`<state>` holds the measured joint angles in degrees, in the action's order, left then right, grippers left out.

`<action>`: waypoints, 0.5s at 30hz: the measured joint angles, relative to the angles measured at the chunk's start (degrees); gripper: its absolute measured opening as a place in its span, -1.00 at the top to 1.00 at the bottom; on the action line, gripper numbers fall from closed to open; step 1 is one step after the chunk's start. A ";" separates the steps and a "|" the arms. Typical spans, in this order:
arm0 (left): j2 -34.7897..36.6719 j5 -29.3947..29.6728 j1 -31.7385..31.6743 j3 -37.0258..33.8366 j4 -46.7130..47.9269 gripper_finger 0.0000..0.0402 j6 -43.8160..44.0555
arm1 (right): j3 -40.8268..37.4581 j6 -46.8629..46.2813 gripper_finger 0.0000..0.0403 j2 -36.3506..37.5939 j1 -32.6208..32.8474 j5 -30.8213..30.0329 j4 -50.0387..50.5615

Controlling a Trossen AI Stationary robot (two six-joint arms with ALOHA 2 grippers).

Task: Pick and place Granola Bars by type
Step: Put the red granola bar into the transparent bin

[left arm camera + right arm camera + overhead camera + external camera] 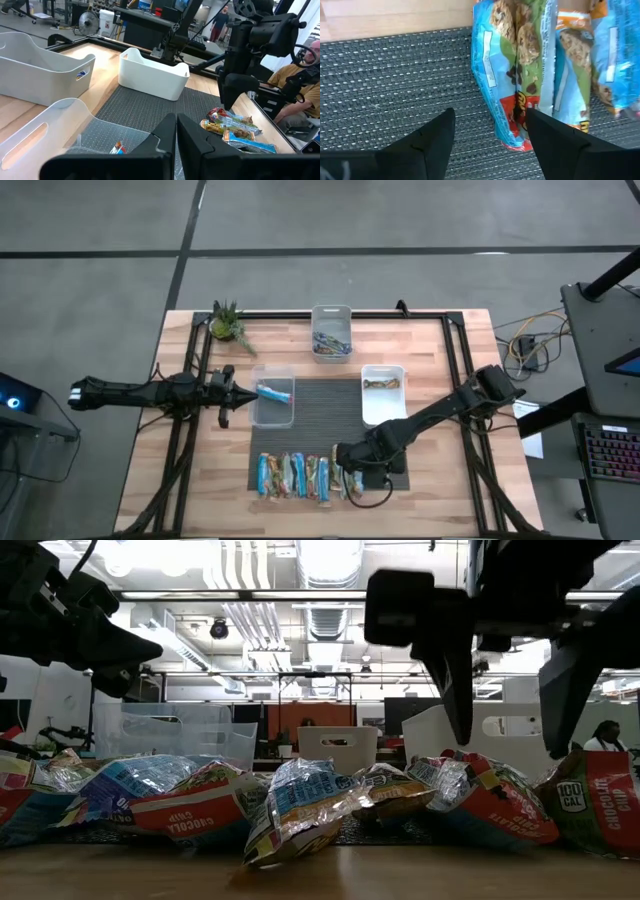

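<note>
A row of granola bars [305, 476] in shiny, mostly blue wrappers lies flat along the near edge of the dark mat [325, 415]. My right gripper [347, 463] hangs open just above the row's right end, fingers pointing down. In the right wrist view, the near end of a blue, green and red bar [512, 85] lies below the gap of my right gripper [490, 132], close to one finger. In the low view my right gripper [510, 735] stands clear above the bars [300, 800]. My left gripper [229, 392] waits shut at the left, beside a clear bin [273, 410].
The clear bin holds one blue bar [273, 391]. A white bin [383, 405] on the right part of the mat holds one bar. A grey bin [331, 320] at the far edge holds several. A small plant [228, 323] stands at the far left. A person [295, 85] sits beyond the table.
</note>
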<state>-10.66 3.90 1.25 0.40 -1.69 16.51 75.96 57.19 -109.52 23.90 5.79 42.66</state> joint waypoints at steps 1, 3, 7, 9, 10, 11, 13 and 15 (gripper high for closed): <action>0.00 -0.02 0.01 0.00 0.00 1.00 0.00 | 0.10 0.00 -0.16 -0.25 -0.02 -0.01 0.02; 0.01 0.00 0.01 0.00 0.00 1.00 -0.01 | 0.17 -0.05 -0.16 -0.63 -0.02 -0.08 -0.03; 0.01 0.00 -0.01 0.02 0.00 1.00 -0.01 | 0.21 -0.30 -0.16 -1.89 -0.07 -0.24 -0.14; 0.00 0.00 -0.01 0.02 0.00 1.00 0.00 | 0.20 -0.49 -0.16 -2.20 -0.07 -1.20 -0.14; 0.02 0.00 0.01 0.01 0.01 1.00 0.00 | 0.20 -0.52 -0.16 -2.23 -0.07 -1.52 -0.17; 0.02 0.00 0.01 0.02 0.02 1.00 0.00 | 0.20 -0.45 -0.16 -2.27 -0.09 -1.54 -0.25; 0.00 0.00 0.00 0.01 0.00 1.00 0.00 | 0.20 -0.15 -0.16 -2.33 -0.17 -1.54 -0.25; 0.02 -0.02 0.00 0.02 0.00 1.00 0.00 | 0.18 -0.17 -0.15 -2.40 -0.38 -1.53 -0.30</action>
<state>-10.64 3.89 1.25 0.42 -1.69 16.51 76.15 57.01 -111.92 23.52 4.26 42.37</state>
